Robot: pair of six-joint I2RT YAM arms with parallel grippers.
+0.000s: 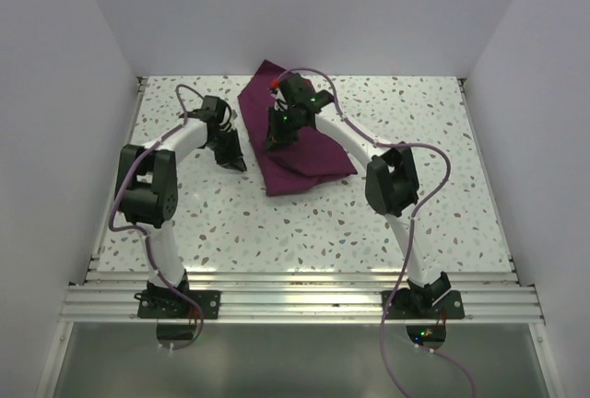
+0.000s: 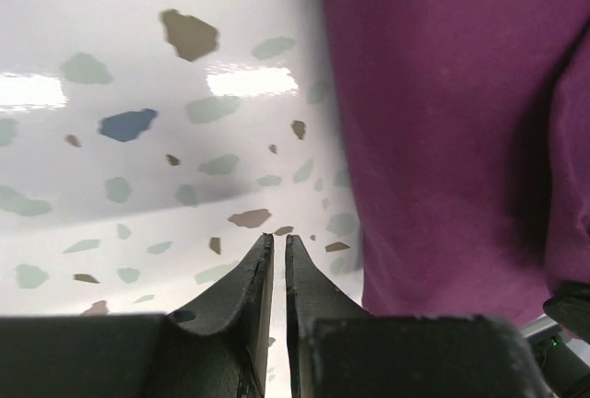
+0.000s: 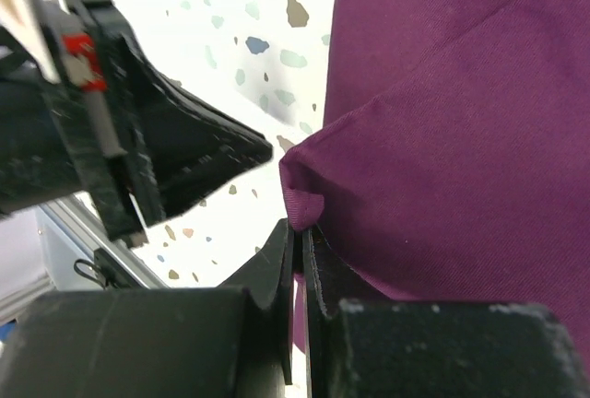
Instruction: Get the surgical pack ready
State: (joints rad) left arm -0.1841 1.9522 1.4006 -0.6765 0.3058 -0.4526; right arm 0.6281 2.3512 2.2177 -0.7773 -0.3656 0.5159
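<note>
Of the surgical pack, only the dark-purple cloth (image 1: 309, 160) shows, lying folded over itself on the speckled table at the back middle. My right gripper (image 1: 277, 140) is shut on a bunched fold at the cloth's left edge (image 3: 309, 200), with fabric pinched between its fingertips (image 3: 300, 228). My left gripper (image 1: 230, 158) hovers low over bare table just left of the cloth (image 2: 442, 122). Its jaws (image 2: 279, 239) stand together with only a thin slit between them, and nothing is in them. The left gripper's black fingers (image 3: 198, 154) also show in the right wrist view, close to the pinched fold.
The white terrazzo table (image 1: 415, 140) is boxed in by white walls on the left, back and right. An aluminium rail (image 1: 295, 301) with both arm bases runs along the near edge. Purple cables loop off both arms.
</note>
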